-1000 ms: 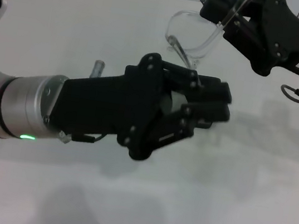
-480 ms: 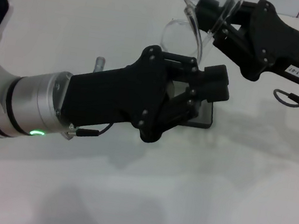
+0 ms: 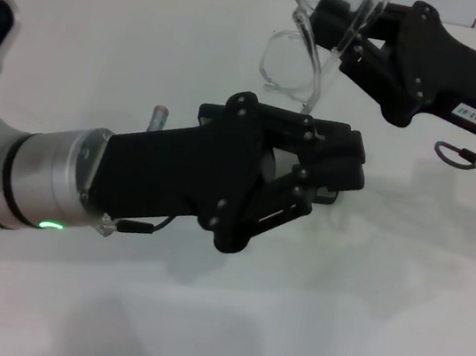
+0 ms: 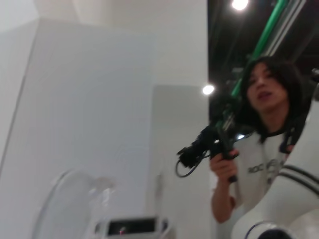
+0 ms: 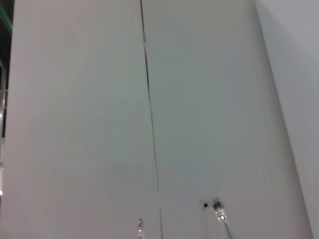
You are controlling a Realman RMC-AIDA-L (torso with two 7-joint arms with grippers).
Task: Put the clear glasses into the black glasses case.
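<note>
Aloft, right gripper (image 3: 334, 18) pinches clear glasses (image 3: 296, 61); black glasses case (image 3: 330, 194) mostly hidden, contents unclear.

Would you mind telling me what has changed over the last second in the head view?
The right tool, gripping the glasses, moved slightly left and has held steady since. The left tool rose, exposing more of the case beneath it, then dropped back to cover most of it. The grip on the glasses is unchanged.

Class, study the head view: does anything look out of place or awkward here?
Yes. The right gripper holds the clear glasses up in the air, dangling tilted. The left gripper sits over the black case, hiding nearly all of it, so the case's opening is out of view.
</note>
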